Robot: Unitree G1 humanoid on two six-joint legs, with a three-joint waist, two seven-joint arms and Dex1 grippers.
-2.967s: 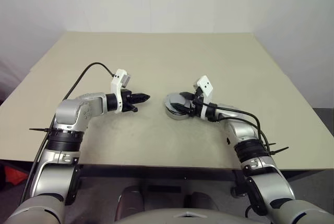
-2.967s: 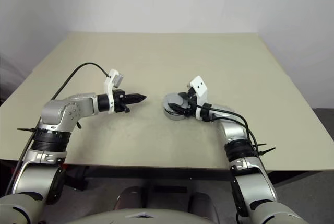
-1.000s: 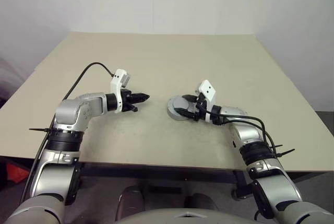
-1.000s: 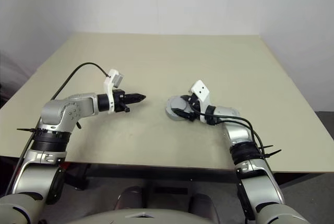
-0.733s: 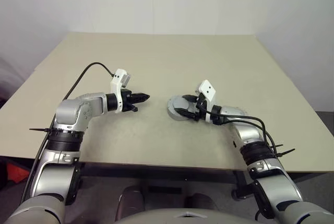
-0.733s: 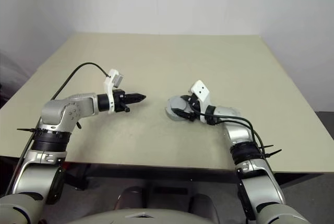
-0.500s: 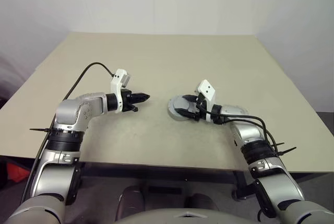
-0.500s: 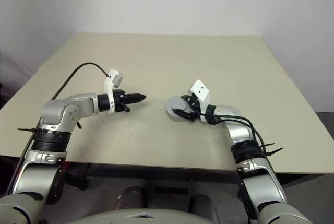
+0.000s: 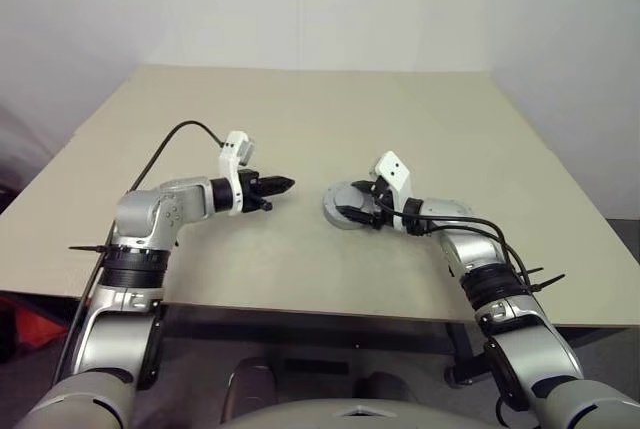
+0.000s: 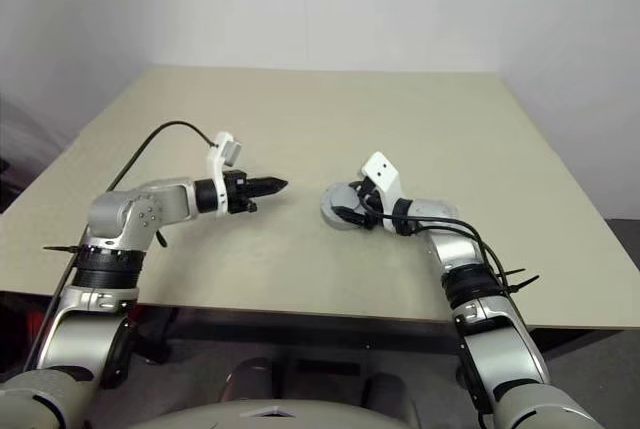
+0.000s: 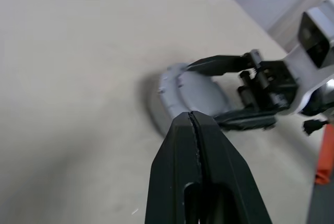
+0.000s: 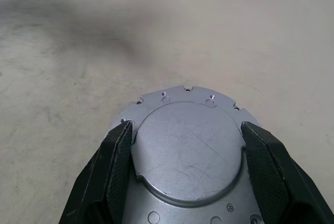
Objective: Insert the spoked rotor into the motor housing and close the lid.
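Left gripper [image 9: 283, 186] shifted slightly toward table centre versus a second ago, fingers pressed shut, empty, tip aimed at motor housing [image 9: 344, 207]. Right gripper [image 12: 183, 145] unmoved, fingers spread wide, clamping housing's sides. Right wrist view alone shows scratched round lid [image 12: 187, 151] and notched flange; left wrist view shows housing's grey side wall. Housing sits on beige table [image 9: 300, 119] right of centre, round, flat face up. White walls behind.

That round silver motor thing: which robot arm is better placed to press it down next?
Probably the right. Its tool already straddles the silver motor housing, a finger on each side. The left tool is shut and hovers apart from it.
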